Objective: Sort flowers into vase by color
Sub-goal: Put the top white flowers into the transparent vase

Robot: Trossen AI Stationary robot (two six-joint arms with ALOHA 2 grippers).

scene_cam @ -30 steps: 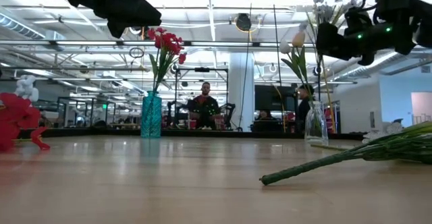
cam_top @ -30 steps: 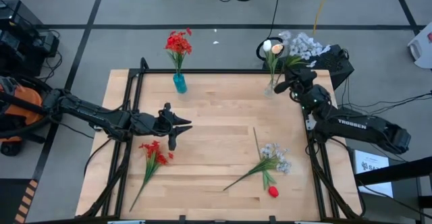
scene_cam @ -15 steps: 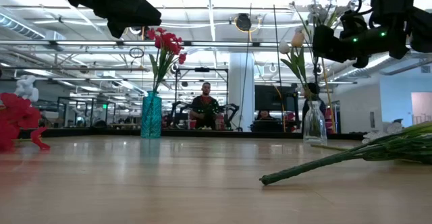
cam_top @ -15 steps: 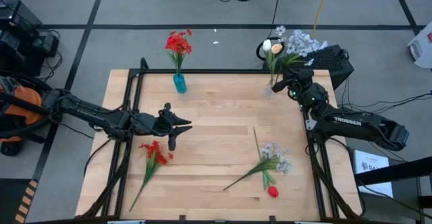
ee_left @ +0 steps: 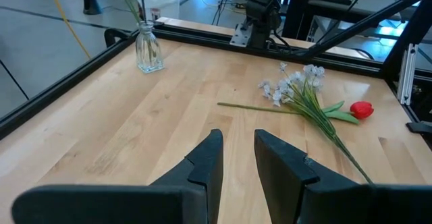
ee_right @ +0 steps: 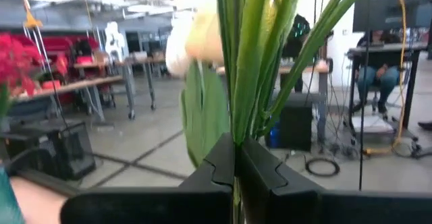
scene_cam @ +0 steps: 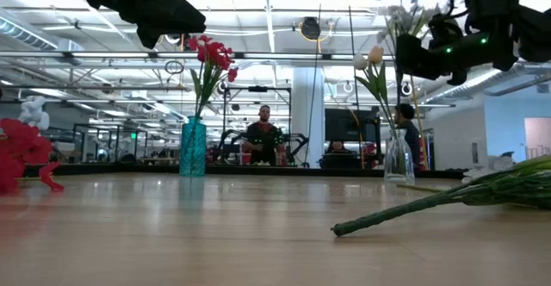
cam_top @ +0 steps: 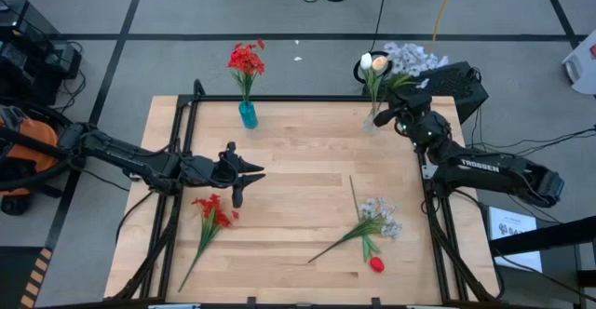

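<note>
- Right gripper (cam_top: 402, 118) is at the far right bench corner, its jaws clamped on the green stems of a pale bluish-white spray, beside the cream-white tulip buds (cam_top: 373, 63) standing in the clear glass vase (scene_cam: 398, 158).
- Left gripper (cam_top: 238, 177) hovers mid-bench, jaws slightly apart, seemingly empty.
- Red clustered blooms (cam_top: 211, 211) lie just beside it.

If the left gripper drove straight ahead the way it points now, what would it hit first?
Probably nothing soon: the left gripper faces bare wooden table. The pale bluish-white spray with red tulip bud lies off to one side, the clear glass vase to the other.

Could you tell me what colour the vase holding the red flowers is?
The vase is teal blue, clearest in the low view.
</note>
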